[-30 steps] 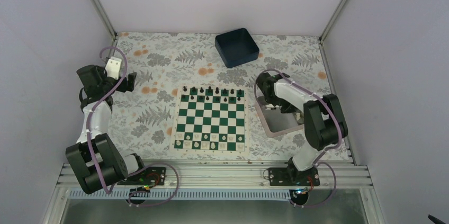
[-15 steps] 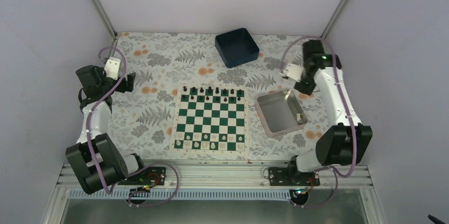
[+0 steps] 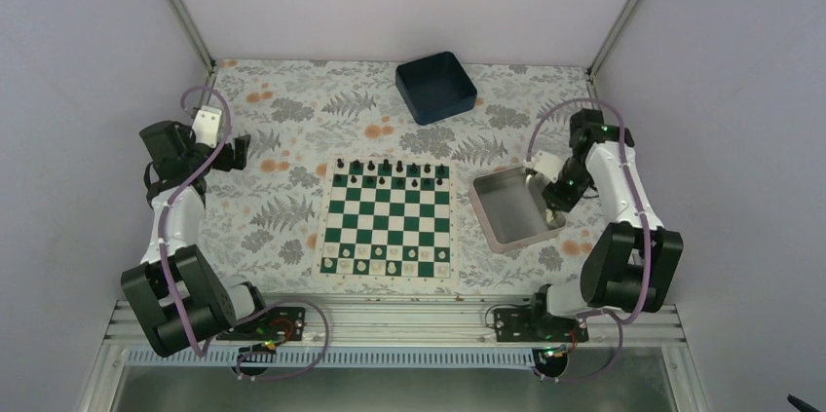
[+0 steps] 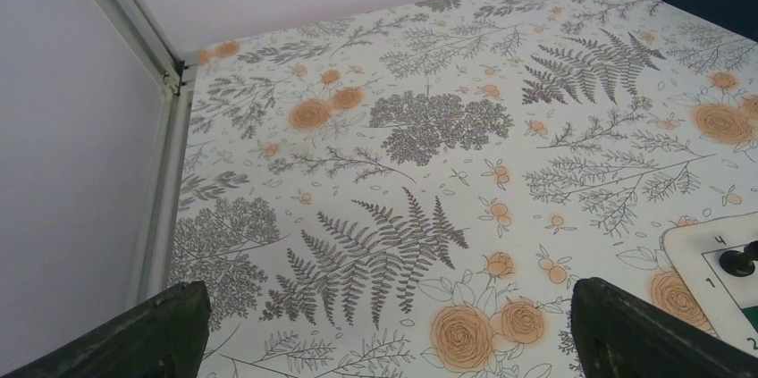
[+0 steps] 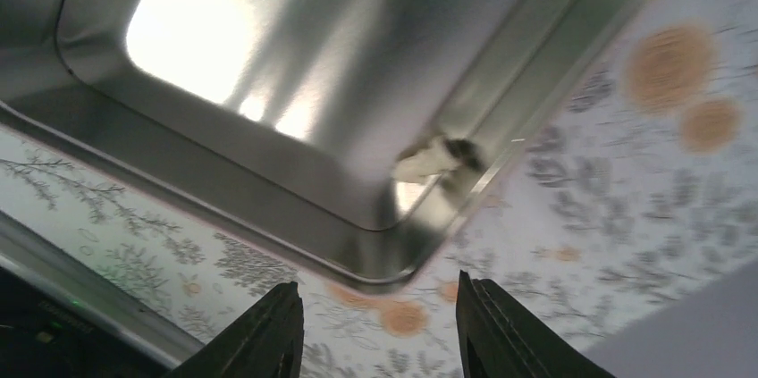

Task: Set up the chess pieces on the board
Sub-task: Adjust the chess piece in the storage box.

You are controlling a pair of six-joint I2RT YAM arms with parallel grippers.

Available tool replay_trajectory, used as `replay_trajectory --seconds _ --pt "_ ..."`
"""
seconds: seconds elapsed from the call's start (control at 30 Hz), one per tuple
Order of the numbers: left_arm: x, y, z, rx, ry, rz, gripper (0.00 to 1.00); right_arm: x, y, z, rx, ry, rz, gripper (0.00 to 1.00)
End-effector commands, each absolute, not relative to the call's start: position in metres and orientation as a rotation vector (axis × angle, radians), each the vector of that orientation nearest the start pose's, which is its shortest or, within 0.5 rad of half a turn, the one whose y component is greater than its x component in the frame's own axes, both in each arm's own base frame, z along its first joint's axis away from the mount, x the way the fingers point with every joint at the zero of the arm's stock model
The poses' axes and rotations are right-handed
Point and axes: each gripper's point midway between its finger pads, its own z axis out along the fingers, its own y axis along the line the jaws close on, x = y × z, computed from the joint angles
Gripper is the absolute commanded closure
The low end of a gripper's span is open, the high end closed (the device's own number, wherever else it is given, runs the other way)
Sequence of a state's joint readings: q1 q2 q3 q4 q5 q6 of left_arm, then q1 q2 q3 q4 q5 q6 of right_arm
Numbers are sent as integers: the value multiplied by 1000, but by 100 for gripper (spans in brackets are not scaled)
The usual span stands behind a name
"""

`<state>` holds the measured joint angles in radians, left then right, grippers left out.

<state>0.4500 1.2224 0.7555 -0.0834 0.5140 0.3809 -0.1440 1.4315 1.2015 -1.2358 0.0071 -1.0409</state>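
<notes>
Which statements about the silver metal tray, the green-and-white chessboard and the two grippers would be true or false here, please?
1. A small cream chess piece lies in a corner of the silver metal tray. True.
2. The right gripper is shut on that piece. False: it is open and empty above the tray.
3. The small black chess pieces line the far edge of the green-and-white chessboard. True.
4. The left gripper hovers over the chessboard. False: it is open above the floral tablecloth, left of the board.
</notes>
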Motion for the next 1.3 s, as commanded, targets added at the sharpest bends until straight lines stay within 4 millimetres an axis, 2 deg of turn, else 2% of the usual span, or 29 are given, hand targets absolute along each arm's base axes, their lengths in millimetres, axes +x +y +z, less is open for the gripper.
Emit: replay_trajectory --seconds 0.0,0.13,0.23,0.53,0.7,0.93,1.27 --pt "372 82 201 247 1993 -50 0 240 -29 103 -1256 2860 9 53" --pt "372 82 200 247 1995 -54 0 239 -25 85 -1208 2896 -8 53" --pt "372 81 201 246 1994 -58 0 242 -32 73 -1181 2912 -88 53" --pt "371 82 201 243 1996 -53 0 241 -33 49 -1079 3025 -53 53" --pt "372 82 199 243 1999 -58 0 252 -39 48 -984 3049 -111 53" --pt "374 82 195 243 2006 -67 0 261 -55 41 -886 3076 -326 54" --pt "374 80 195 247 2005 -81 0 259 -49 26 -769 3117 -270 54"
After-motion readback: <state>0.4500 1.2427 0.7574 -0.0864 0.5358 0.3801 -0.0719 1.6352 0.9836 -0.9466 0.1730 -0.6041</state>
